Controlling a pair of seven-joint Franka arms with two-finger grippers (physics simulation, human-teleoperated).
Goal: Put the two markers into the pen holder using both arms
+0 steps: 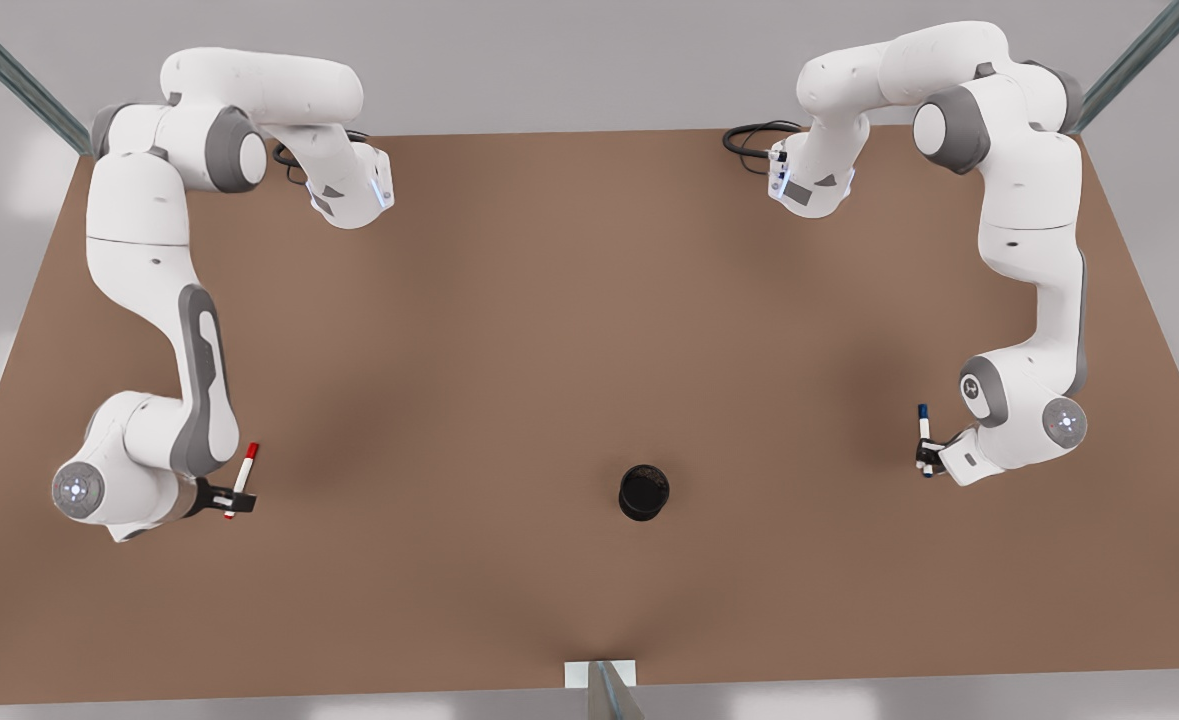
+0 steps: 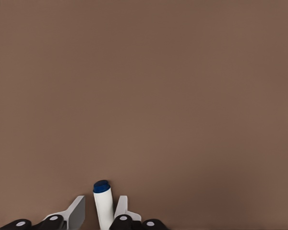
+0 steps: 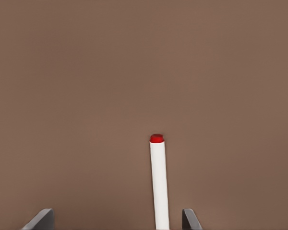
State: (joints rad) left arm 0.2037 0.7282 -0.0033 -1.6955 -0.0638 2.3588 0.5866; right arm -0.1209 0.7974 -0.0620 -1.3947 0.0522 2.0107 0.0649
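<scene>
right gripper (image 1: pixel 233 497): at the front view's left, low over the brown surface (image 1: pixel 549 350), jaws standing wide of the barrel in the right wrist view, so cannot tell whether gripping.
red marker (image 1: pixel 243 480): lying flat and slightly tilted between those jaws, red end seen against the bare surface in the right wrist view (image 3: pixel 158 182).
pen holder (image 1: pixel 644 491): black round cup, standing upright near the front edge of the surface, roughly midway between the two grippers and well apart from both; nothing seen inside.
left gripper (image 1: pixel 926 460): at the front view's right, jaws open around the blue marker.
blue marker (image 1: pixel 924 438): lying flat between those jaws, blue end seen over bare surface in the left wrist view (image 2: pixel 103 203).
step in hand: judged as pickup at both sides, with carrying to the cup not yet begun.
next move: calls for bringing each marker over the cup's mouth, one at a time to avoid a clash, turned near vertical, then lowering and letting go.
</scene>
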